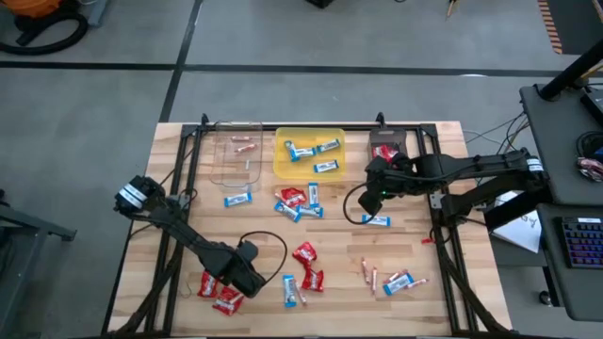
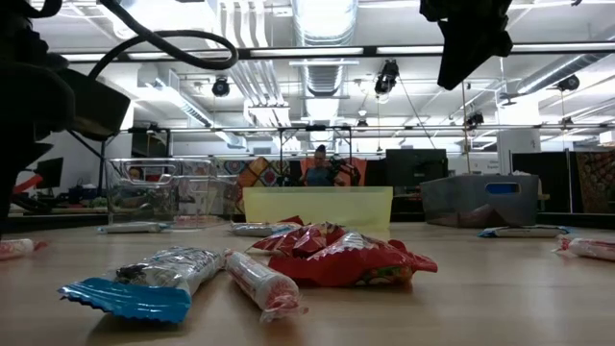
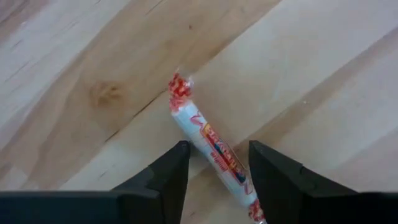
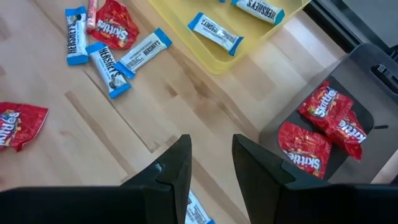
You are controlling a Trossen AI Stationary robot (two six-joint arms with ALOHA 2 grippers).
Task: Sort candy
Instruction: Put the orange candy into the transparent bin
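The pale wooden plank table [image 1: 330, 254] carries everything, framed by a thin black rail. Along its far edge sit three rectangular trays side by side: a clear plastic tray [image 1: 236, 158] with a couple of pinkish sticks inside, a yellow plastic tray [image 1: 283, 162] holding four blue-and-white bars, and a dark grey tray [image 4: 373, 134] holding red packets.

The two dark arms come next. The left arm reaches in from the table's left edge toward the near left part of the table; the right arm stretches from the right edge toward the middle, just in front of the dark tray.

The left gripper [image 3: 217, 177] hangs low over bare wood with its fingers parted — a thin pinkish wrapped stick with red twisted ends [image 3: 208, 142] lies on the boards, its near end running between the two fingertips, not pinched. The right gripper [image 4: 211, 163] hovers above the table with a gap between its fingers and nothing in them; a blue-and-white bar lies on the wood beneath it.

The loose candy is scattered over the table: a cluster of blue-and-white bars and red packets [image 1: 298, 202] in front of the yellow tray, red packets [image 1: 307, 264] near the middle and by the left gripper, and pinkish sticks [image 1: 369, 273] toward the near right.
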